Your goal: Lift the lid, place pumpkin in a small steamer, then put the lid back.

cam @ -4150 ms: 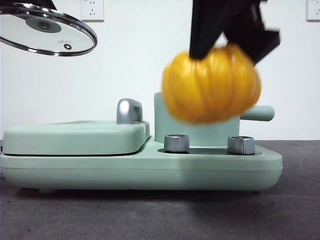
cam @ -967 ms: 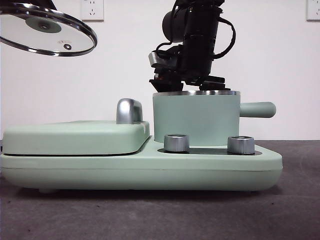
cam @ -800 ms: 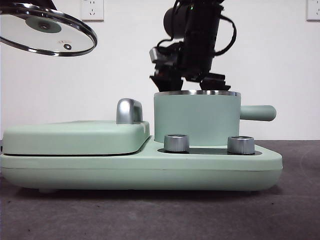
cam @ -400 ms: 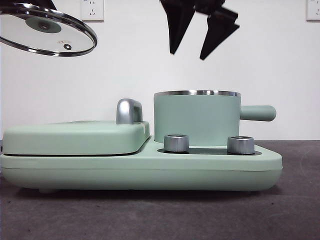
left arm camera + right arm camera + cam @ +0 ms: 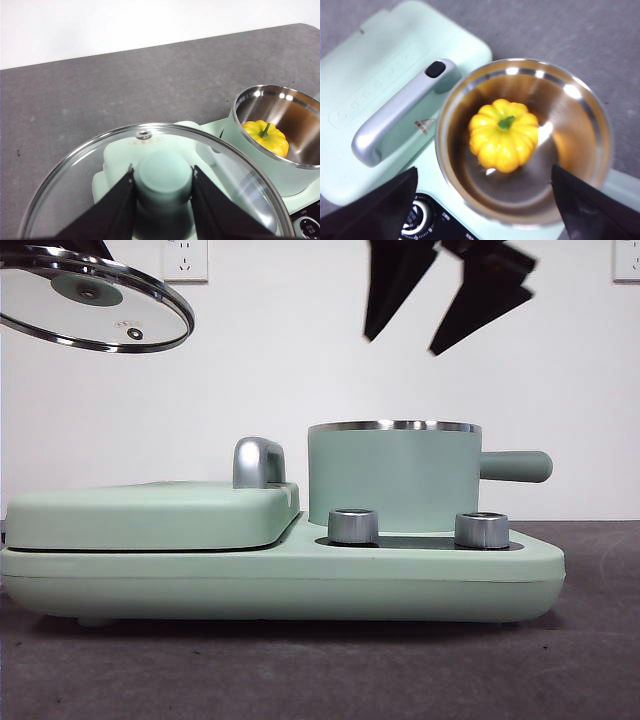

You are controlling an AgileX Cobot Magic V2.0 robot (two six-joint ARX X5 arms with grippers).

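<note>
Right wrist view shows the pumpkin [image 5: 504,134] already sitting inside the small steamer [image 5: 522,140] below the right end effector [image 5: 485,200], empty and spread wide, while the left end effector [image 5: 163,200] clamps the lid [image 5: 155,185] aloft, not yet replaced.

The pumpkin [image 5: 504,134], earlier carried in the right gripper [image 5: 446,298] in front of the small steamer [image 5: 393,477], now sits inside the pot, stem up. That gripper has let go, risen high above the rim with jaws spread, and drifted slightly right.
</note>
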